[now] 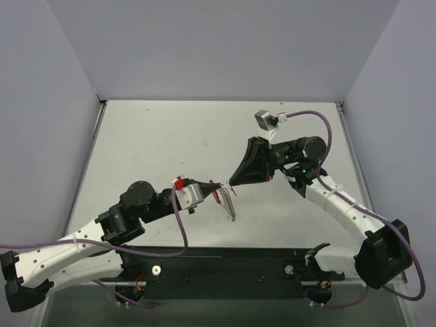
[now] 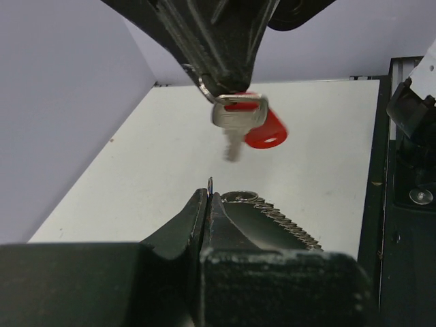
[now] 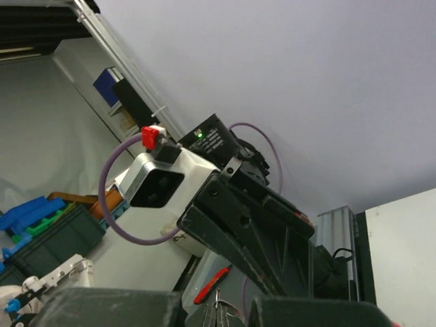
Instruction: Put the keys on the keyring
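R gripper (image 2: 216, 87) clamped on metal ring of key (image 2: 237, 114), blade hanging free, upper centre of left-wrist frame. Red keyring (image 2: 267, 131) just behind key; contact unclear. L gripper (image 2: 208, 202) pinched together, bottom centre. Key looks light, stiff, slick: grip flat head, keep hole clear.

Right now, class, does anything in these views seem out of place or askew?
Nothing is spilled or broken. The one oddity: the key and a red loop dangle in mid-air from the right gripper, blurred in the left wrist view. The left gripper sits shut below them, the silver chain held in its tip.
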Controlling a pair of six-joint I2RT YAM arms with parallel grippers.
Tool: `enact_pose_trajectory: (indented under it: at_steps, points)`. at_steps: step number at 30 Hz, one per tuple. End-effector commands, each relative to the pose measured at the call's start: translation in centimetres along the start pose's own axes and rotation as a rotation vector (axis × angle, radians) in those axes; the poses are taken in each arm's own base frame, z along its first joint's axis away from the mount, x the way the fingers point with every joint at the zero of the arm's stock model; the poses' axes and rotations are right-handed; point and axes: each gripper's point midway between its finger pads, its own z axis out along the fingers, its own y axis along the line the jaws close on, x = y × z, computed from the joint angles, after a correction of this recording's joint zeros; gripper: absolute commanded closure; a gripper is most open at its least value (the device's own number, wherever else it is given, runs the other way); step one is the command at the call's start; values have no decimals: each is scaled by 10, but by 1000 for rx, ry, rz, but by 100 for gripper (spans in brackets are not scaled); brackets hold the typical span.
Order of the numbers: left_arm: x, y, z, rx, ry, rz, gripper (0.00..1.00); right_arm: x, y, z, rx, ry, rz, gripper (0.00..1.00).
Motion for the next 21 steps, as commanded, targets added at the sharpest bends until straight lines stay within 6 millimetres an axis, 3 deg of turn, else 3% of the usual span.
enact_pose_trajectory:
  at_steps: [1, 14, 20, 21]
  points:
    - [-45, 10, -10, -30, -140, 52, 100, 4, 62, -5, -145, 79, -493, 100]
    - [-53, 22, -16, -87, -122, 16, 100, -2, 81, -8, -140, 43, -527, 100]
    - [-58, 34, -16, -152, -104, -21, 100, -23, 63, -27, 12, -92, -463, 100]
    - [-56, 36, -15, -166, -86, -25, 100, -29, 53, -30, 58, -125, -537, 100]
